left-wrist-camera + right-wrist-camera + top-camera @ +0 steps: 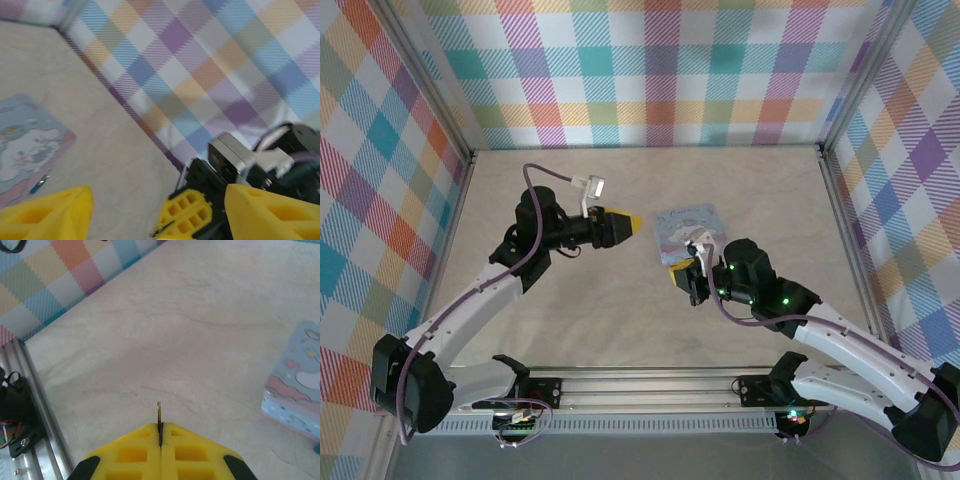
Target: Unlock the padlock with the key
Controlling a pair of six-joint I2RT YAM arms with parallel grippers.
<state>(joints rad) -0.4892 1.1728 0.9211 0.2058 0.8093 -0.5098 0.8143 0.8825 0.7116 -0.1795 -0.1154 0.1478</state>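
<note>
The right gripper point(160, 426) pinches the key point(159, 412) upright. We note the padlock point(39, 184) lying beside the pale blue tin point(20, 145); the left gripper point(626, 222) stands wide.

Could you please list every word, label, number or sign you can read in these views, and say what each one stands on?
No text can be read.
The pale blue rectangular cartoon-printed tin carries a white cartoon figure and clouds; any lettering on it is too blurred to read.
The plaid cloth walls and the pale marbled table bear no writing.
</note>
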